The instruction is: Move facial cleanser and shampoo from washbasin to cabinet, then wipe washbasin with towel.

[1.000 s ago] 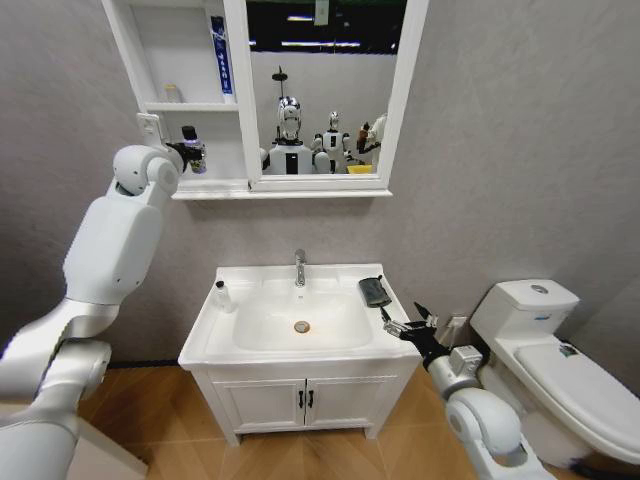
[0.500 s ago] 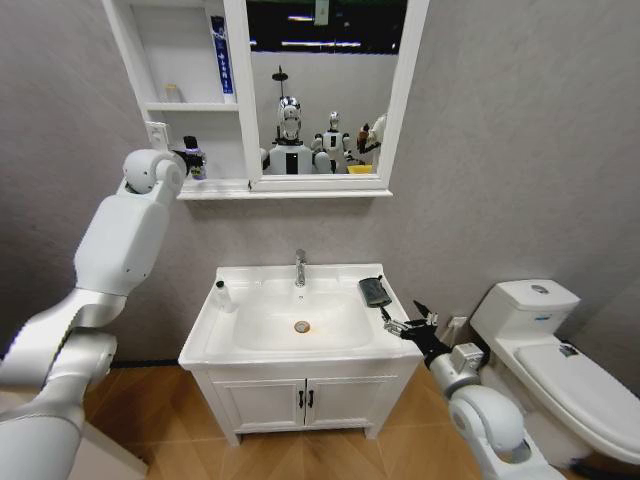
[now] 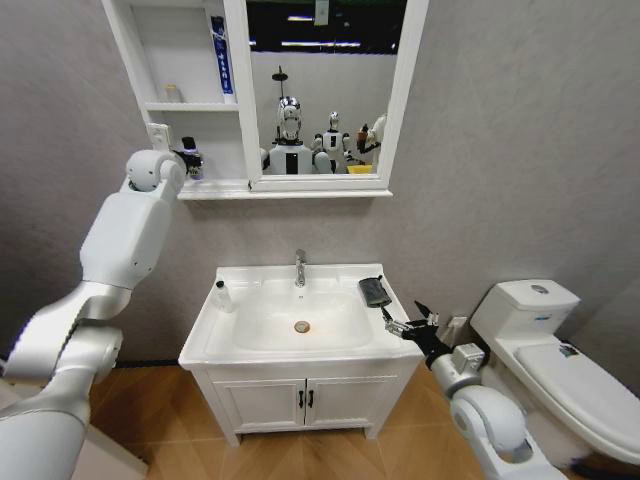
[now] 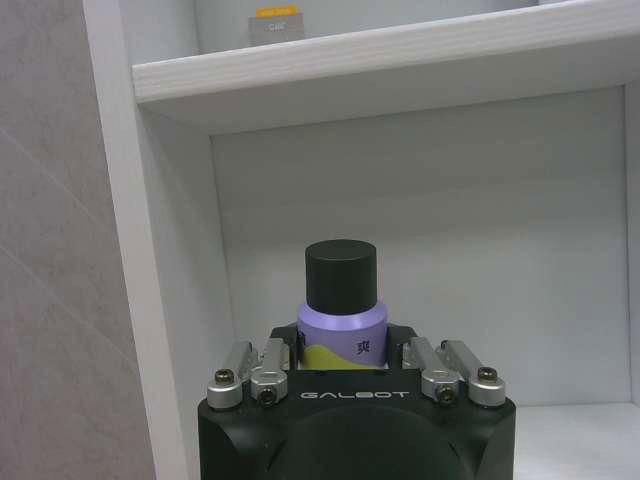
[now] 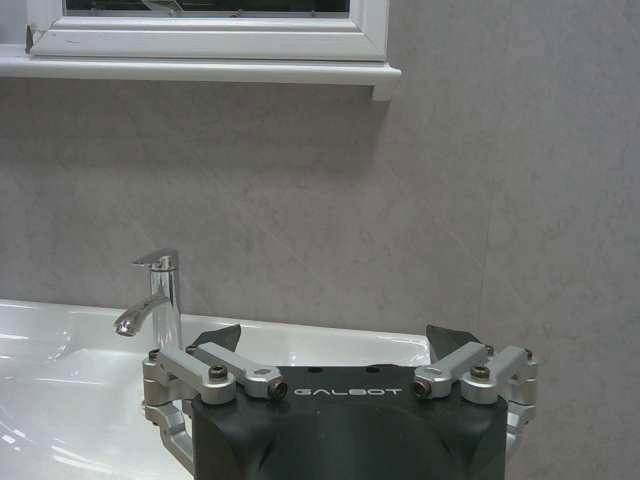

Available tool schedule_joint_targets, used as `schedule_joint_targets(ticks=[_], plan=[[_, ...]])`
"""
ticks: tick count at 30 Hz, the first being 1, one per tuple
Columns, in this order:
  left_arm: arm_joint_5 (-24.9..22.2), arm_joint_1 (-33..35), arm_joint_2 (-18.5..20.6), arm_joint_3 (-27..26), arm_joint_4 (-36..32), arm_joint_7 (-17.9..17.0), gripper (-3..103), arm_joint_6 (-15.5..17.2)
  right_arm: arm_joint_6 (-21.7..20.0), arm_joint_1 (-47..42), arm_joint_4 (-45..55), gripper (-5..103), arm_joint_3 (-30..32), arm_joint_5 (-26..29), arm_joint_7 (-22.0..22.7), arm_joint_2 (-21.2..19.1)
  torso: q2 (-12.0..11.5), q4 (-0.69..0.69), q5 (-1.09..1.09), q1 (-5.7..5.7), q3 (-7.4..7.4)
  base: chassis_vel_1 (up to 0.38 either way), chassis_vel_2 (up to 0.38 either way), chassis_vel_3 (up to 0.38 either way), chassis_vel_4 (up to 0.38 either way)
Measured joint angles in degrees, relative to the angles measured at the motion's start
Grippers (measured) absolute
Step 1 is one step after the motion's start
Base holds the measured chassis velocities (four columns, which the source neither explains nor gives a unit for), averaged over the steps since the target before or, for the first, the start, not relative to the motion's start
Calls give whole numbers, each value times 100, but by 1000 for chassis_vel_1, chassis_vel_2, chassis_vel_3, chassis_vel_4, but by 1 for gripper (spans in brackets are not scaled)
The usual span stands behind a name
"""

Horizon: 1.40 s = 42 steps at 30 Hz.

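A: Where is the purple bottle (image 4: 341,318)?
B: Pinched in the left pincer (image 3: 186,157), inside the cabinet (image 3: 182,107) lowest shelf bay.

A: What remains?
B: A white bottle (image 3: 222,295) stands on the washbasin (image 3: 300,350) rim; the towel (image 3: 375,291) lies unused. The right pincer (image 3: 406,322), spread, hovers near it.

"GALBOT" on both end effector (image 4: 355,395) housings

bottle (image 3: 192,161) in cabinet (image 3: 180,106) above washbasin (image 3: 300,318), towel (image 3: 375,291) on its right rim
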Motion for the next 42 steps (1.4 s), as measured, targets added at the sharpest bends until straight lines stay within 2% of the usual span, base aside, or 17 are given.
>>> schedule_joint_targets(ticks=[7, 8, 9, 10, 13, 15, 17, 18, 22, 24, 28, 30, 34, 36, 39, 42], plan=[[80, 0, -46, -41, 67, -19, 43, 2, 0, 2, 5, 100, 16, 24, 8, -73, 0, 0, 0, 0, 0, 0, 0, 0, 0], [100, 0, -53, -49, 79, -20, 40, 2, 0, 2, 11, 100, 36, 48, 10, -116, 0, -1, 0, 0, 0, 0, 0, 0, 0], [114, 0, -57, -52, 83, -20, 45, 2, 0, 1, 12, 100, 51, 61, 12, -145, 0, 0, 0, 0, 0, 0, 0, 0, 0], [114, 0, -57, -52, 83, -20, 45, 2, 0, 1, 12, 100, 51, 61, 12, -145, 0, 0, 0, 0, 0, 0, 0, 0, 0], [119, 0, -59, -56, 78, -20, 61, -5, 0, 0, 27, 100, 60, 78, 23, -172, 0, -1, 0, 0, 0, 0, 0, 0, 0], [119, 0, -56, -56, 72, -21, 61, -5, 0, 1, 32, 100, 60, 79, 27, -172, 0, -1, 0, 0, 0, 0, 0, 0, 0], [116, 0, -36, -52, 48, -22, 73, -6, 0, 4, 39, 100, 52, 81, 30, -169, 0, -1, 0, 0, 0, 0, 0, 0, 0], [116, 0, -36, -52, 48, -22, 73, -6, 0, 4, 39, 100, 52, 81, 30, -169, 0, -1, 0, 0, 0, 0, 0, 0, 0], [56, 50, 41, -51, -76, -58, 93, 6, 0, -1, 57, 100, 45, 82, 32, -166, 0, -1, 0, 0, 0, 0, 0, 0, 0], [21, 78, 71, -59, -134, -90, 97, 18, 0, -9, 62, 100, 47, 82, 33, -170, 0, -1, 0, 0, 0, 0, 0, 0, 0], [-173, 274, 234, -145, -550, -245, 100, 82, 0, -37, 88, 100, 60, 86, 41, -178, 0, -1, 0, 0, 0, 0, 0, 0, 0], [-367, 553, 421, -260, -1089, -442, 100, 130, 0, -76, 101, 100, 49, 80, 62, -165, 0, -1, 0, 0, 0, 0, 0, 0, 0], [-515, 832, 605, -432, -1577, -557, 100, 171, -1, -99, 108, 100, 3, 44, 62, -141, 0, -1, -1, 0, 0, 0, 0, 0, 0], [-828, 1249, 864, -712, -2172, -671, 100, 325, -25, -84, 122, 100, -57, 17, 99, -118, 0, -2, 0, 0, 0, 0, 0, 0, 0], [-1008, 1527, 1025, -849, -2504, -768, 100, 379, -47, -76, 126, 100, -85, 7, 112, -107, 0, -2, 0, 0, 0, 0, 0, 0, 0], [-1258, 2861, 1624, -1494, -3790, -885, 100, 301, -110, -64, 149, 100, -172, -40, 131, -10, 0, 3, 2, -1, -1, 0, 0, 0, 0]])
